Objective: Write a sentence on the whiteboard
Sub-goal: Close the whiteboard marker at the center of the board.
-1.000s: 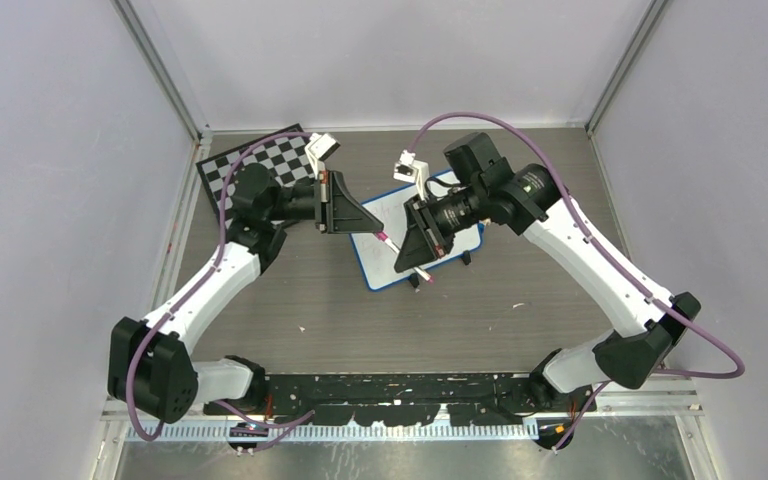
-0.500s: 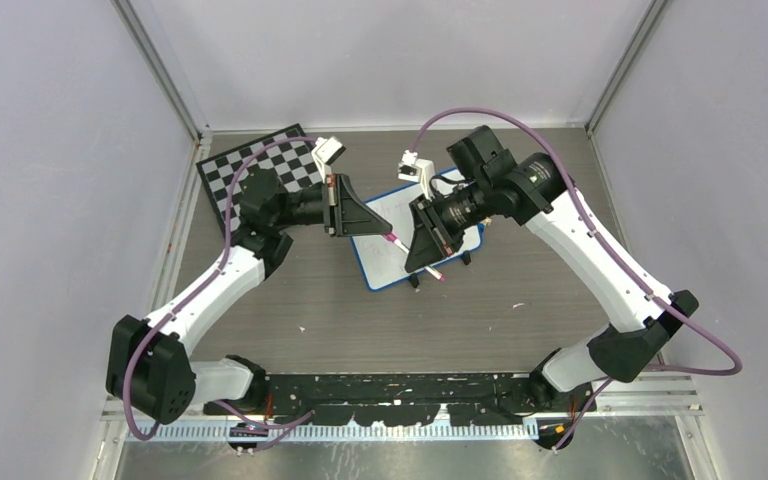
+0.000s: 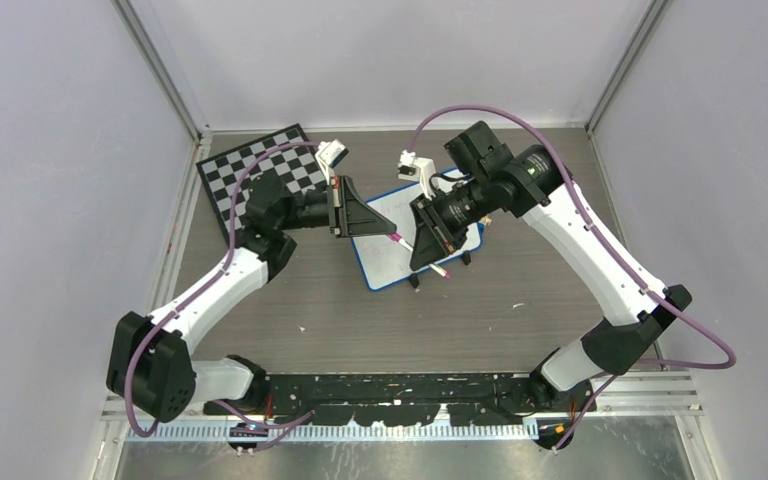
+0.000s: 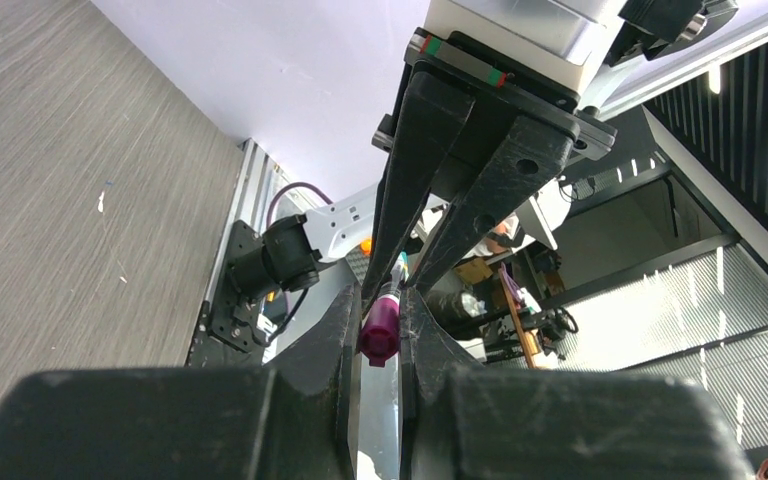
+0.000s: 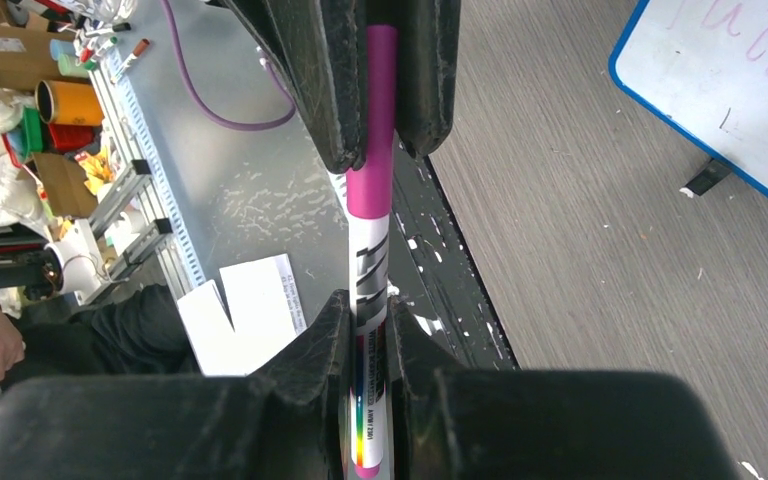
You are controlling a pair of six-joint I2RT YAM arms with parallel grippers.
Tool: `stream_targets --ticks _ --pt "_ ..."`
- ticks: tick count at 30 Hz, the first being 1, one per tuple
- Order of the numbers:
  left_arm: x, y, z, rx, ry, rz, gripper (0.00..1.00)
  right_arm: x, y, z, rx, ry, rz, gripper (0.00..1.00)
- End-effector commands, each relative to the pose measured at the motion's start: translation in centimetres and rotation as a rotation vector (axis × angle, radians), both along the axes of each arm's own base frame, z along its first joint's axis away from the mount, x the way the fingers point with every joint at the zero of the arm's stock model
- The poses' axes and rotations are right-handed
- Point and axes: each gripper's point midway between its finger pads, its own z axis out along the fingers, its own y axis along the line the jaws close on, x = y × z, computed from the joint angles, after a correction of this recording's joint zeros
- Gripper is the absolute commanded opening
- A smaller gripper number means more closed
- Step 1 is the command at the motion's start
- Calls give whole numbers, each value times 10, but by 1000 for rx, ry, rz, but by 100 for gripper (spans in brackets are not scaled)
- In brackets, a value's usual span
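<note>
whiteboard (image 3: 384,268) sits on desk (image 3: 360,320) at center of top view, rotated a bit, blue frame, small black feet (image 5: 705,178); both grippers hang over it and cover part of it. In right wrist view only its corner shows, upper right of frame. sentence (image 5: 750,50): pink scribble visible on the white surface in right wrist view, not readable, green part can't tell. marker (image 5: 370,250) is above the board's near-left part, off the surface, stretched between the two grippers. left gripper (image 3: 383,231) closed on the magenta cap (image 4: 380,332) end, comes in from left of frame. right gripper (image 3: 414,250) closed on the white printed barrel, comes in from the right, with the marker's pink tail poking out toward lower right. Fingertips of the two grippers nearly meet. chessboard (image 3: 260,170) flat on desk, upper left, beside the whiteboard, under left arm.
</note>
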Motion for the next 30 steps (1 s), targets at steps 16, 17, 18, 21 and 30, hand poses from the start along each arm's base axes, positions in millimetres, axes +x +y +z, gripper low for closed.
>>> stream_targets --ticks 16,17,18,21,30 --pt "19 26 -7 30 16 38 0 65 31 60 299 -400 -27 52" --pt "27 33 -1 19 7 69 0 67 24 58 299 -383 -48 62" --pt "32 39 5 6 0 95 0 72 17 57 300 -370 -79 67" --pt "44 52 16 -15 -26 162 0 82 0 54 311 -335 -164 76" --pt "56 57 17 -36 3 261 0 77 11 45 413 -146 -191 79"
